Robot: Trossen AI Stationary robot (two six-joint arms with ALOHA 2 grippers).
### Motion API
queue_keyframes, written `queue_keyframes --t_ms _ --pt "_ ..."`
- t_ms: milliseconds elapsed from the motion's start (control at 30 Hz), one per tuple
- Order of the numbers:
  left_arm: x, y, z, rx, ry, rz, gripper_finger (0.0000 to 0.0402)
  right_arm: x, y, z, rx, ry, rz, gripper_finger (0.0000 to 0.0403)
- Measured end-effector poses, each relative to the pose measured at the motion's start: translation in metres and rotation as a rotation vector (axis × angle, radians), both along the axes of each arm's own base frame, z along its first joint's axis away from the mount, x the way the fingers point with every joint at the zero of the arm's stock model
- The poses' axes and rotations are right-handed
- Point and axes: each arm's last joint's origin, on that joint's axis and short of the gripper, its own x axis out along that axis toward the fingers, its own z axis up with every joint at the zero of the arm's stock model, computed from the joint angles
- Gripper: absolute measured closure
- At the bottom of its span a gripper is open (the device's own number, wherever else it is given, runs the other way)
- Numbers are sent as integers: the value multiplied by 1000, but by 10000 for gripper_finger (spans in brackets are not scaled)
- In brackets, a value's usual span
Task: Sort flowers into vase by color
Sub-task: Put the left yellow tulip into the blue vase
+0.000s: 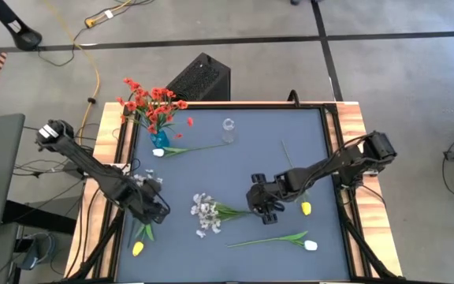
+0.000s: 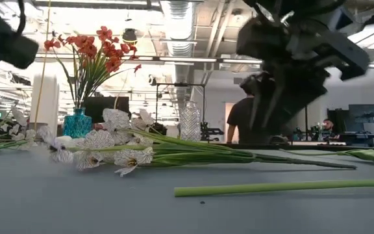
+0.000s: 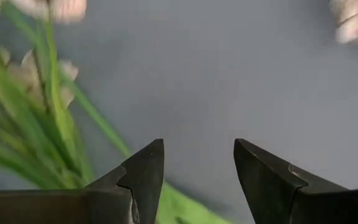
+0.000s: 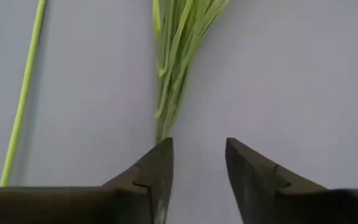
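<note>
With our right gripper (image 1: 269, 211) open just off the stem end of the white spray (image 1: 206, 211), we should centre the stems between the fingers before closing.

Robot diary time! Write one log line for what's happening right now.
red blossom clusters in blue glass vase | right gripper open by white blossom spray stem | left gripper open, empty

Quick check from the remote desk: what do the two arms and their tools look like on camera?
Both arms are dark, jointed links; the left arm carries a light patch near its shoulder end. Each ends in a black two-finger tool: the left tool and the right tool have wedge-shaped fingers tapering to pointed tips. No markings show on them.
</note>
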Motion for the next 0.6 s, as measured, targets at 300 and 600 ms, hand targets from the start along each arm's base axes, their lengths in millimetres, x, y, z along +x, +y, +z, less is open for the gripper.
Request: queue_keyframes --t_ms 300,600 --pt "8 -4 -25 28 183 8 219 6 0 10 -9 -26 16 188" --pt "4 3 -28 35 297 6 219 6 -1 10 -10 -21 16 188"
